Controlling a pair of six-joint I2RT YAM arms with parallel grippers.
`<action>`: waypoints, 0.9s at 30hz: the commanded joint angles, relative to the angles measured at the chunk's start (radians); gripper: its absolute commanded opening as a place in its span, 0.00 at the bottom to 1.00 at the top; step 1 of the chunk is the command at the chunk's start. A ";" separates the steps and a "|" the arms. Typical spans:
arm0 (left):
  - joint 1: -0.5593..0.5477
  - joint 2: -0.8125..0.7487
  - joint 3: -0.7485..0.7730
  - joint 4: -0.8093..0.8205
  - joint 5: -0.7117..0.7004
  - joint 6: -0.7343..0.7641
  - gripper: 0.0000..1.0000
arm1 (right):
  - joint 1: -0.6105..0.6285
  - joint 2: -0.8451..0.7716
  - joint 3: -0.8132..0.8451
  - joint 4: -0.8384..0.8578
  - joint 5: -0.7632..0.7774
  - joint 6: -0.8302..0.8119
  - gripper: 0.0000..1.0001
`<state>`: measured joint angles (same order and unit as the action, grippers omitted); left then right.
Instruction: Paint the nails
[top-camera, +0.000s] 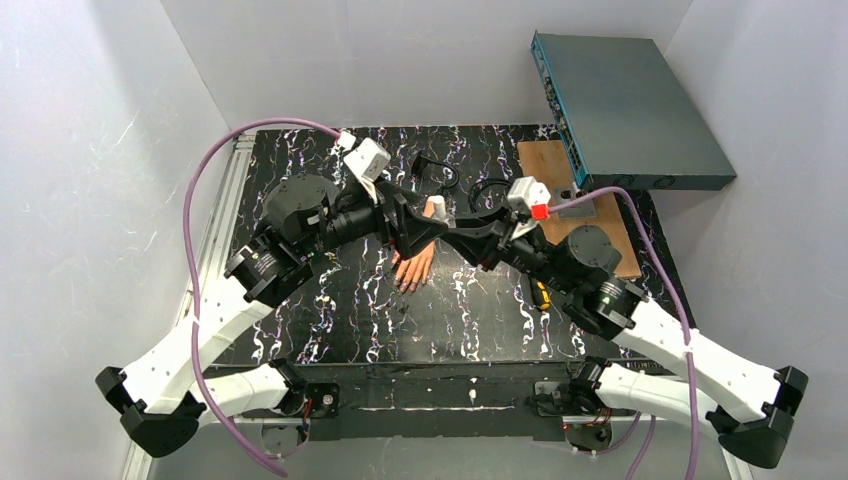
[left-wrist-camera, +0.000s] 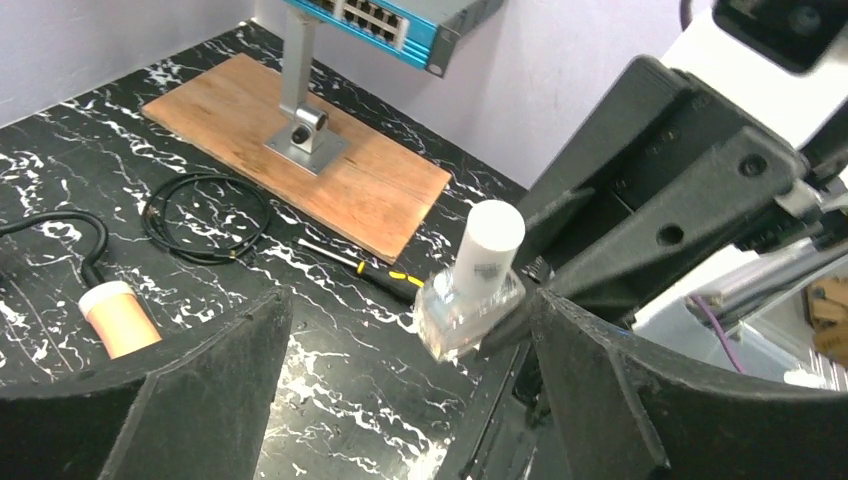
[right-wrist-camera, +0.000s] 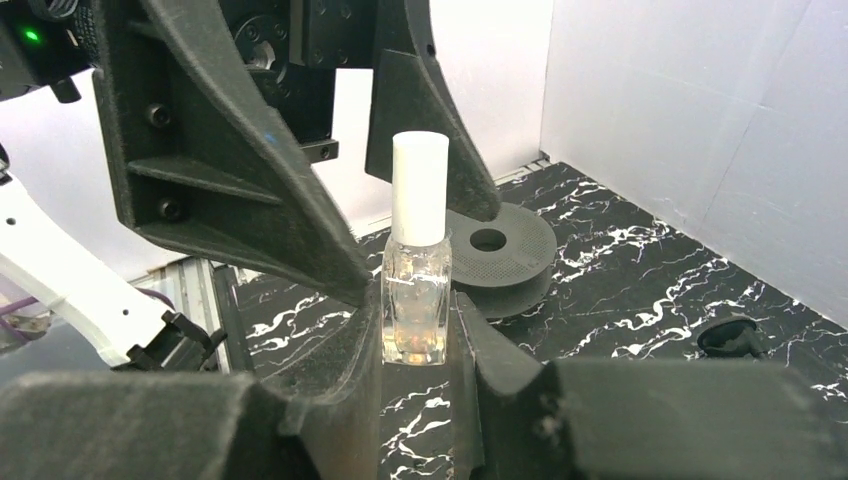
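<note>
A flesh-coloured mannequin hand (top-camera: 414, 266) lies on the black marbled table, fingers toward the arms. The nails (top-camera: 405, 286) are tiny dark specks at its fingertips. Its white-topped wrist stub (left-wrist-camera: 117, 316) shows in the left wrist view. My right gripper (right-wrist-camera: 415, 340) is shut on a clear nail polish bottle (right-wrist-camera: 415, 300) with a white cap (right-wrist-camera: 419, 185), holding it upright above the hand. My left gripper (left-wrist-camera: 410, 330) is open, its fingers (right-wrist-camera: 250, 200) wide apart on either side of the cap and not touching it. Both grippers meet over the hand's wrist (top-camera: 437, 222).
A wooden board (top-camera: 560, 190) at the back right carries a metal post (left-wrist-camera: 300, 120) that bears a blue-grey network switch (top-camera: 625, 110). A yellow-handled screwdriver (left-wrist-camera: 385, 273) and black cables (left-wrist-camera: 205, 215) lie near the board. A black round disc (right-wrist-camera: 490, 245) sits at the left.
</note>
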<state>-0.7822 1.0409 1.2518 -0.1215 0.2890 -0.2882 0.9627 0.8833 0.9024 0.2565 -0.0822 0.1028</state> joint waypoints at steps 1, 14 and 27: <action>-0.007 -0.032 0.065 -0.126 0.139 0.083 0.88 | -0.002 -0.086 -0.028 0.073 0.014 0.054 0.01; -0.007 -0.070 0.207 -0.323 0.417 0.277 0.70 | -0.001 -0.162 -0.039 -0.050 -0.300 0.091 0.01; -0.006 -0.033 0.051 -0.010 0.509 0.084 0.52 | -0.001 -0.088 -0.019 0.079 -0.345 0.132 0.01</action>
<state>-0.7876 1.0267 1.3186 -0.2226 0.7540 -0.1589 0.9627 0.7986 0.8543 0.2268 -0.4057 0.2184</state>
